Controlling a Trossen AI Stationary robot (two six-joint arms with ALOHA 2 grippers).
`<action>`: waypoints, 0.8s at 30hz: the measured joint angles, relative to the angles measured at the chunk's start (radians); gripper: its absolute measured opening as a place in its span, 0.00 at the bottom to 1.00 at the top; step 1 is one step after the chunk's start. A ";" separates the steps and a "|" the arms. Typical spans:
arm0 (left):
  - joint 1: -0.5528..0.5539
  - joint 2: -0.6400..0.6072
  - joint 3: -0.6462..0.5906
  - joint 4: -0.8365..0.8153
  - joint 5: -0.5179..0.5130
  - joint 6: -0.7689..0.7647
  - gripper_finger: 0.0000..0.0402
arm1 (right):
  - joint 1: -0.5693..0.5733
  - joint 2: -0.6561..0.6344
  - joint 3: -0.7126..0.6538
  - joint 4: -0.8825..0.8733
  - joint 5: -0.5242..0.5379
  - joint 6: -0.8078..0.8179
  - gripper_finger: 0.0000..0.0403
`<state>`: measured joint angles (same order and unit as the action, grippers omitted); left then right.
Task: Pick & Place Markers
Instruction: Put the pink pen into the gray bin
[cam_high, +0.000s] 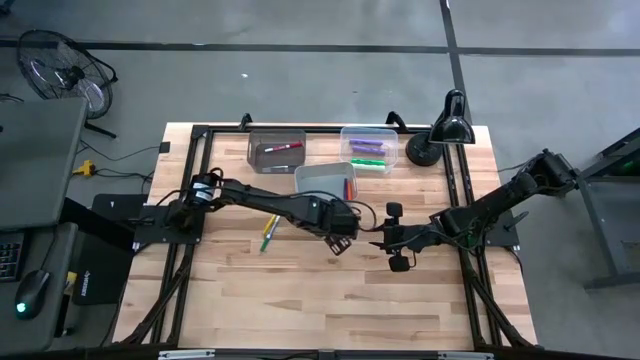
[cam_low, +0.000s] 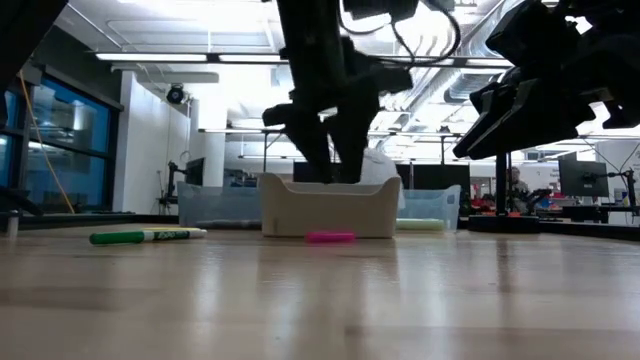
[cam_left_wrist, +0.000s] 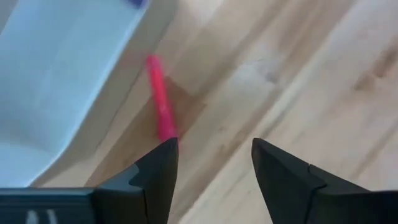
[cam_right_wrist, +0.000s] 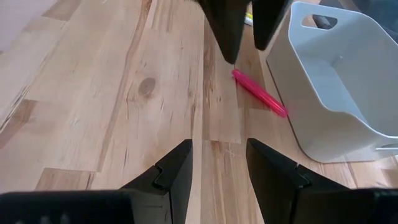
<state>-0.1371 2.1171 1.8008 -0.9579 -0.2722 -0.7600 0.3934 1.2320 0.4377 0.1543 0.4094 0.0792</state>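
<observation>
A pink marker lies flat on the wooden table just in front of the white bin; it also shows in the right wrist view and the low view. My left gripper hangs open a little above it, fingers pointing down and touching nothing. My right gripper waits open and bare to the right of it. A green and a yellow marker lie on the table to the left. A red-orange marker lies in the white bin.
At the back stand a dark bin with a red marker and a clear bin with purple and green markers. A black desk lamp stands at the back right. Bare wood stretches toward the near edge.
</observation>
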 joint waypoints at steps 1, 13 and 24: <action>0.005 0.009 0.000 -0.009 0.000 -0.008 0.50 | 0.000 0.000 0.000 0.000 0.000 0.000 0.35; 0.027 0.116 -0.001 -0.038 0.036 -0.040 0.50 | 0.000 0.000 0.000 0.004 -0.001 0.000 0.35; 0.051 0.114 -0.001 -0.039 0.031 -0.030 0.50 | 0.000 0.000 0.000 0.004 -0.001 0.000 0.35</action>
<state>-0.0864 2.2311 1.7996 -0.9972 -0.2413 -0.7902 0.3934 1.2324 0.4381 0.1584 0.4084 0.0792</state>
